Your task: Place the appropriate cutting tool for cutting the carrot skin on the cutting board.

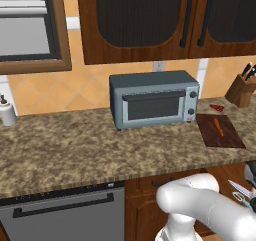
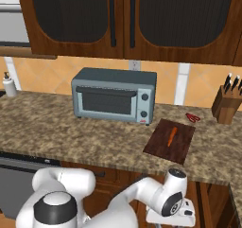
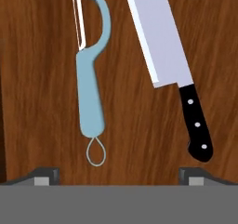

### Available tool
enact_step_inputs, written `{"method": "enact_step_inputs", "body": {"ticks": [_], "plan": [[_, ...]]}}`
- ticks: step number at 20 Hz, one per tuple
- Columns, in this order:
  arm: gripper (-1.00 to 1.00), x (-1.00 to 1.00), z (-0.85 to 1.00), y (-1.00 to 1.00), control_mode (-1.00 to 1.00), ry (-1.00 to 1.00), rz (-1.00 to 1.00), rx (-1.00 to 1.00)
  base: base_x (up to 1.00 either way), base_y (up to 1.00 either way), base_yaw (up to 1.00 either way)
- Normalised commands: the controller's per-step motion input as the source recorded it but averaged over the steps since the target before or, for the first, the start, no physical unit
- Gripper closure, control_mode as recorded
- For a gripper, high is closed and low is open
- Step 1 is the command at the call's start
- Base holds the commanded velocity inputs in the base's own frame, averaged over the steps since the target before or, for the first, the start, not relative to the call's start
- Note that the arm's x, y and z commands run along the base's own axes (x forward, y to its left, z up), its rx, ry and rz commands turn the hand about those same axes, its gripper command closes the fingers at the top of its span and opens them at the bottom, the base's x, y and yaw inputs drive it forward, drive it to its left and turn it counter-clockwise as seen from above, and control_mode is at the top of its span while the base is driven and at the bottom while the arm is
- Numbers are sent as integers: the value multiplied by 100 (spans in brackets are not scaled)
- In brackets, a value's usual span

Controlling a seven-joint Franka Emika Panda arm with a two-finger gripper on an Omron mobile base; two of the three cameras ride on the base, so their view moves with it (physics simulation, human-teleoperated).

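Observation:
The cutting tool, a pale blue peeler (image 3: 90,86) with a white blade and a loop at its handle end, lies on a brown wooden surface straight below my hand. My gripper (image 3: 120,176) is open and holds nothing. The peeler's handle lies between the two fingertips, nearer the left one. The dark reddish cutting board (image 1: 229,137) (image 2: 160,146) lies on the counter right of the toaster oven. The orange carrot (image 1: 218,126) (image 2: 172,136) rests on it. My arm reaches down below the counter's front edge at the right.
A black-handled knife (image 3: 174,65) lies right of the peeler on the same wood. On the counter stand a grey toaster oven (image 1: 154,99) (image 2: 115,95), a wooden knife block (image 1: 241,89) (image 2: 226,104), a small red utensil (image 1: 217,107) (image 2: 192,117) and a white bottle (image 1: 7,112).

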Motion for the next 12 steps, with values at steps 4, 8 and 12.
{"method": "enact_step_inputs", "body": {"ticks": [4, 8, 12], "plan": [[-100, 29, -9, 0, -100, -10, 0, 6, 0, 0, 0], [-100, 20, -23, 0, -100, -8, 0, 3, 0, 0, 0], [-100, 9, -38, 21, -100, -1, 0, 0, 0, 0, 0]]}}
